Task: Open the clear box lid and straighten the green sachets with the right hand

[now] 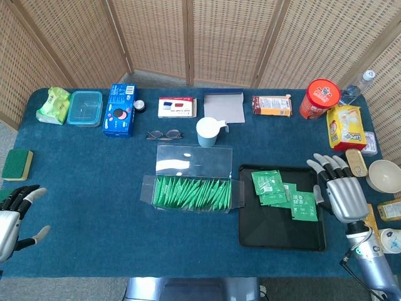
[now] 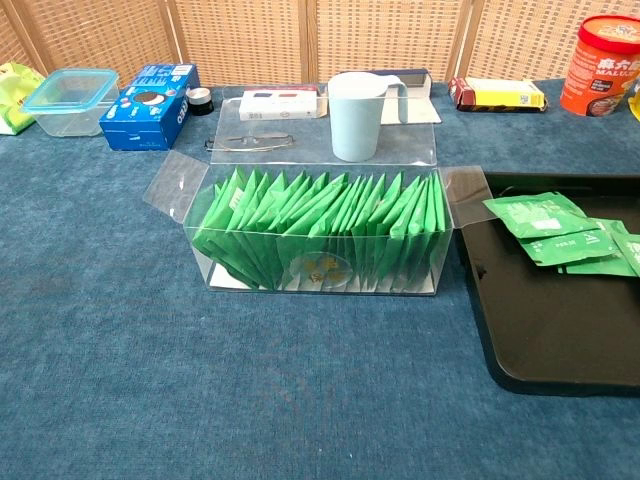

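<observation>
Sachets (image 2: 320,225) stand in the box (image 2: 462,196), tray (image 2: 545,340) to its right.

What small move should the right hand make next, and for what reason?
Probably bring the right hand across to the clear box, over the sachets in the box. The lid already lies open behind the box, and the sachets inside lean to one side, not upright. The hand is open, holds nothing, and hovers beside the black tray, far from the box.
</observation>
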Tool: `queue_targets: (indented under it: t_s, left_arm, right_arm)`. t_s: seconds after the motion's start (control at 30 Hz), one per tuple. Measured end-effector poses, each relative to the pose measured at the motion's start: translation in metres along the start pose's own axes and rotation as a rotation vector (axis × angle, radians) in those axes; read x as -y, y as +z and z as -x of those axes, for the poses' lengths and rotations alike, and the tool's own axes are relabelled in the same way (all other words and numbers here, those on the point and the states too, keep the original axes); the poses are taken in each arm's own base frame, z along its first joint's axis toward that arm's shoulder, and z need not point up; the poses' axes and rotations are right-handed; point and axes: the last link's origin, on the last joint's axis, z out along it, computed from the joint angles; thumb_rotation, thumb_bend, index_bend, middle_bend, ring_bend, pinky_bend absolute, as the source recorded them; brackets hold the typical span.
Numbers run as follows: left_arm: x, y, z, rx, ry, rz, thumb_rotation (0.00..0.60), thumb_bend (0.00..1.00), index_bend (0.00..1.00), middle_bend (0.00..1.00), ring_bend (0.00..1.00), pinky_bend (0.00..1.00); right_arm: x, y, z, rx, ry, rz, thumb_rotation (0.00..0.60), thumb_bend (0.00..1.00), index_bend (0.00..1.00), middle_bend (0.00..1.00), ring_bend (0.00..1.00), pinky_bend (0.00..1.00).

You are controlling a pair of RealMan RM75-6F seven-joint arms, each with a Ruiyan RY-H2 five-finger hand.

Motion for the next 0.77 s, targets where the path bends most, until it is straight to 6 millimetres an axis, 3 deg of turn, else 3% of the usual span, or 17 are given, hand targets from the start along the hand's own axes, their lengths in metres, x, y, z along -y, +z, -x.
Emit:
queue_targets:
  t_s: [0.23,0.57,0.77]
  left_arm:
    - [0.010,-0.010,0.008,0.041,0.011,-0.054,0.600,0.19,0.18,0.16,0.13,0.26]
    - [0.015,-0.024,0.019,0.042,0.011,-0.079,0.600,0.19,0.18,0.16,0.13,0.26]
    - [0.011,-0.024,0.020,0.036,0.006,-0.064,0.600,0.19,0.18,0.16,0.13,0.26]
  right_arm:
    - [0.001,-0.019,-0.001,-0.004,-0.017,0.114,0.600,0.62,0.18,0.11,0.09,0.11]
    - [0.006,-0.067,-0.001,0.019,-0.011,0.268,0.600,0.62,0.19,0.12,0.09,0.11]
    - [0.006,-0.074,0.001,0.026,0.008,0.272,0.600,0.62,0.20,0.12,0.09,0.11]
